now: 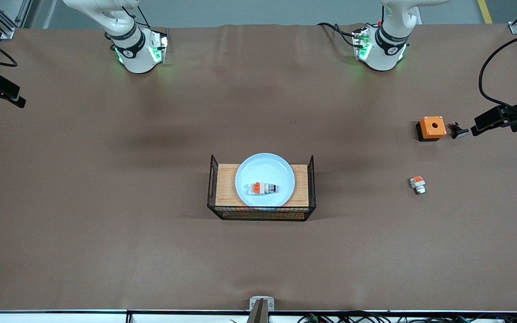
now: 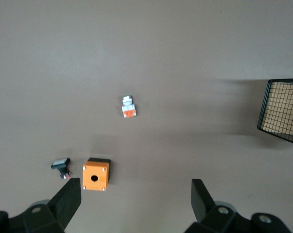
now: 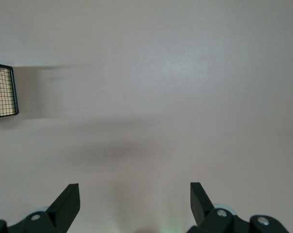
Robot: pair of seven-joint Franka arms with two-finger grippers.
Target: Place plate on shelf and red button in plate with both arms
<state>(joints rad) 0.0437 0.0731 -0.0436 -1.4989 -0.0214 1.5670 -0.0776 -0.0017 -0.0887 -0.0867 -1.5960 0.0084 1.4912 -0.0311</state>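
The light blue plate (image 1: 265, 172) lies on a wooden tray with black wire ends (image 1: 227, 179) at the middle of the table. The red button (image 1: 264, 188) lies on its side in the plate, on the part nearer the front camera. My left gripper (image 2: 135, 199) is open and empty, high over the table near the orange box. My right gripper (image 3: 135, 201) is open and empty, high over bare table toward the right arm's end. Both hands show in the front view, the left one at its right edge and the right one at its left edge.
Toward the left arm's end lie an orange box with a round hole (image 1: 431, 128) (image 2: 95, 175), a small black part (image 1: 458, 131) (image 2: 61, 166) beside it, and an orange-and-white part (image 1: 418, 184) (image 2: 129, 107) nearer the front camera. The tray's wire end shows in both wrist views (image 2: 282, 116) (image 3: 1, 92).
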